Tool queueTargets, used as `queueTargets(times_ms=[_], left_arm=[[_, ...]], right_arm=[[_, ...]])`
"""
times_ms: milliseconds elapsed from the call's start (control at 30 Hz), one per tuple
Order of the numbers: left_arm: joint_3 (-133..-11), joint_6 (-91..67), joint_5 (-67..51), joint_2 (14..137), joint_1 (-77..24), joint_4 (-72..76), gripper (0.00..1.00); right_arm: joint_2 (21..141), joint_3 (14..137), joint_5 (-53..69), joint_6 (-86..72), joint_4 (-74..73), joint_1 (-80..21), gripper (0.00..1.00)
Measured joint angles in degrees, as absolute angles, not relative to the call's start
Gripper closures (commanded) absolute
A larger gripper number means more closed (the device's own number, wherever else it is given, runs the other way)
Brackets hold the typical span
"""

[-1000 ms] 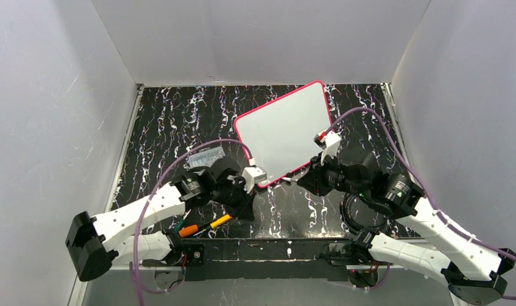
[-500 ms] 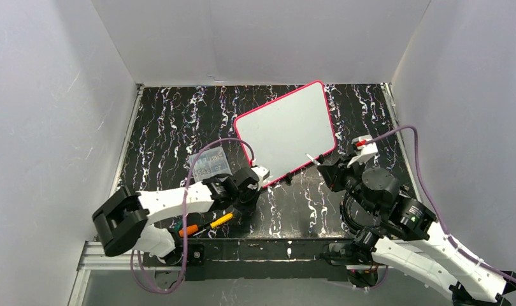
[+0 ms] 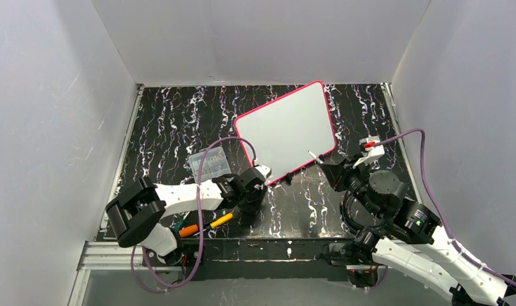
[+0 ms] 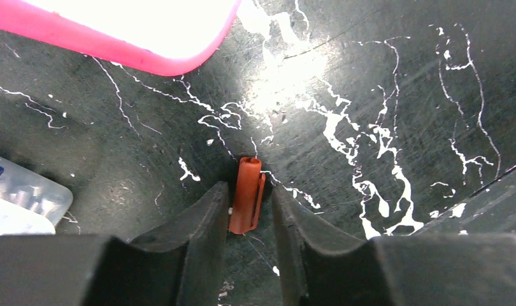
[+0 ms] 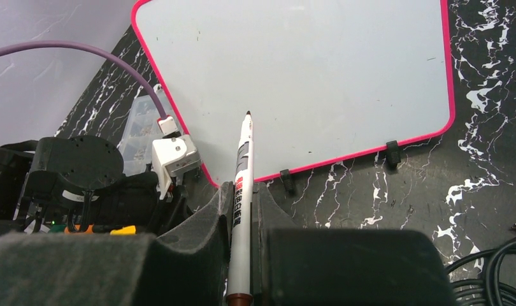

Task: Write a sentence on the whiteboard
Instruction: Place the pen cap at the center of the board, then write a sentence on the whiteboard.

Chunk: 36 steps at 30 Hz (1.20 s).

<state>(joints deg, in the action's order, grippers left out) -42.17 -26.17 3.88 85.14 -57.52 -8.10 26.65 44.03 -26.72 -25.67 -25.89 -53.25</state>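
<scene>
The whiteboard (image 3: 286, 132) lies tilted on the black marbled table, white with a pink-red rim, and its face is blank; no sentence shows on it. It fills the right wrist view (image 5: 319, 83), and one corner shows in the left wrist view (image 4: 115, 19). My right gripper (image 3: 329, 167) (image 5: 241, 197) is shut on a white marker (image 5: 243, 166) whose dark tip is bare and points over the board's near edge. My left gripper (image 3: 249, 209) (image 4: 249, 188) is low over the table, jaws narrowly apart around an orange-red cap (image 4: 246, 194) lying on the table.
A clear plastic organizer box (image 3: 208, 164) (image 4: 20, 197) sits left of the board. Orange (image 3: 189, 230) and yellow (image 3: 221, 220) screwdrivers lie by the table's near edge. A black cable coil (image 3: 352, 213) lies near the right arm. Two black clips (image 5: 390, 153) sit on the board's near rim.
My right arm has drawn back to the right with the marker. My left gripper has moved down to the table, over the cap.
</scene>
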Motion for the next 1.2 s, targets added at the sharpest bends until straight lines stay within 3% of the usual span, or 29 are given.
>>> queueTargets(times_ms=[467,867,1200], left_arm=[[-41.23,-27.64,4.51,78.41,-57.82,-11.42,0.17],[-47.31,-23.77,-1.19,63.81,-51.94,-22.52,0.14],[-58.70,-16.53,-14.79,58.50,-36.12,-32.23,0.14]], right_arm=[[26.46,44.01,-26.37,-25.52,-25.93,-53.25,0.99],[24.80,44.01,-24.88,-24.86,-25.96,-53.25,0.99],[24.32,44.05,-21.89,-23.29,-25.98,-53.25,0.99]])
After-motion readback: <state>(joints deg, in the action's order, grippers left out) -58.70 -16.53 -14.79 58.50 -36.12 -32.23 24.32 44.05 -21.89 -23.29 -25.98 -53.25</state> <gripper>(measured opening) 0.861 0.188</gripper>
